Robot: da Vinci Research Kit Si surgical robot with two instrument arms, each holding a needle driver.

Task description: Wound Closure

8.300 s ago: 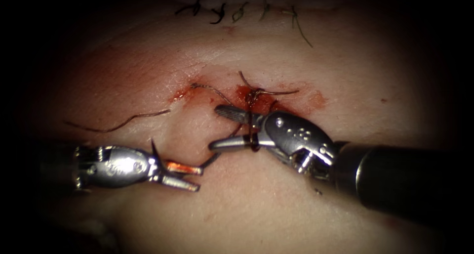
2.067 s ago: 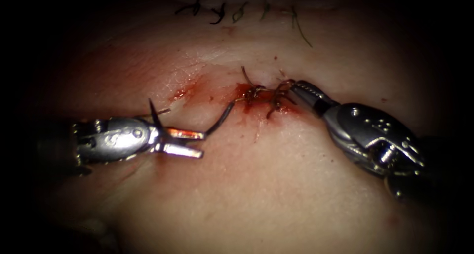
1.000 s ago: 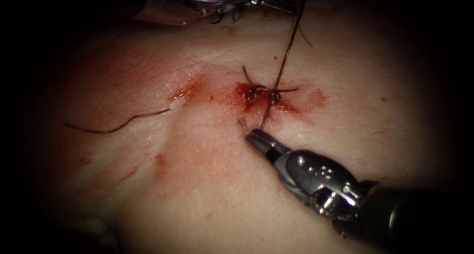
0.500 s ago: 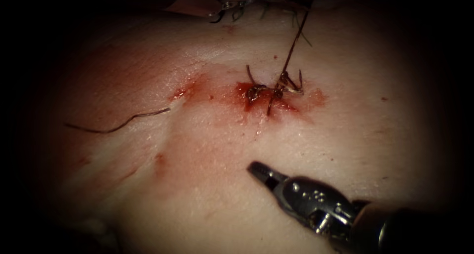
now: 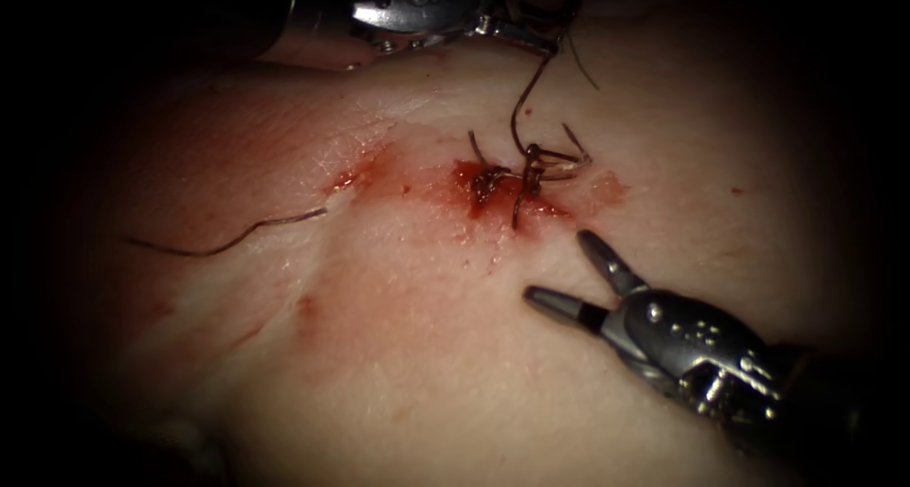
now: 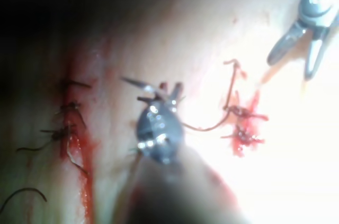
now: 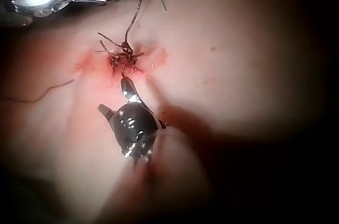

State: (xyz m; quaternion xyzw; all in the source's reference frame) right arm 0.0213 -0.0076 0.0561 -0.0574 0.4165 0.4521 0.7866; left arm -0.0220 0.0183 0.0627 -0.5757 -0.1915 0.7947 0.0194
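Spread jaws on the right tool (image 5: 569,277) hold nothing below the knot (image 5: 531,170); above it, the left tool (image 5: 531,34) pinches the thread (image 5: 519,103) (slack).

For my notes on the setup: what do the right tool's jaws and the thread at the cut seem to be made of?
The right tool, jaws open and holding nothing, looks like polished metal: grey, with bright glints. The thread, held by the left tool, looks like a thin dark strand, stiff enough to hold a curve; whether synthetic or natural cannot be told.
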